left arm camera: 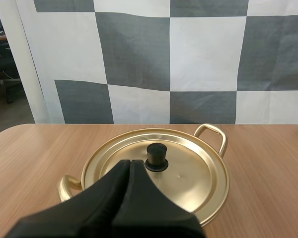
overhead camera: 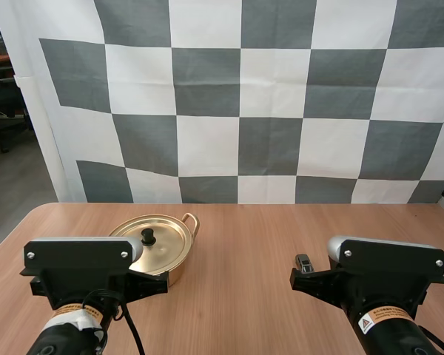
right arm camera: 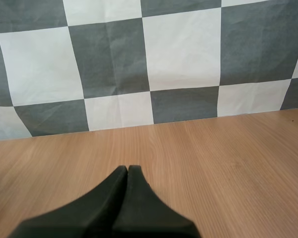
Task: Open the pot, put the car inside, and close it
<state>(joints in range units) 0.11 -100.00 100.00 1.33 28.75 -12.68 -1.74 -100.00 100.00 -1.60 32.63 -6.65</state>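
A golden pot (overhead camera: pixel 179 260) stands on the table at the left, its lid (overhead camera: pixel 159 240) on and topped by a black knob (overhead camera: pixel 148 237). In the left wrist view the lid (left arm camera: pixel 188 173) and knob (left arm camera: pixel 157 156) lie just ahead of my left gripper (left arm camera: pixel 129 163), whose fingers lie together as one dark wedge short of the knob. My right gripper (right arm camera: pixel 127 169) is shut on nothing over bare wood. A small dark toy car sits on the table by the front of my right arm.
The pot has two loop handles, a far one (left arm camera: pixel 212 135) and a near one (left arm camera: pixel 67 186). The wooden table (overhead camera: pixel 259 244) runs wide between the two arms and ends at a rounded left corner (left arm camera: pixel 5 134).
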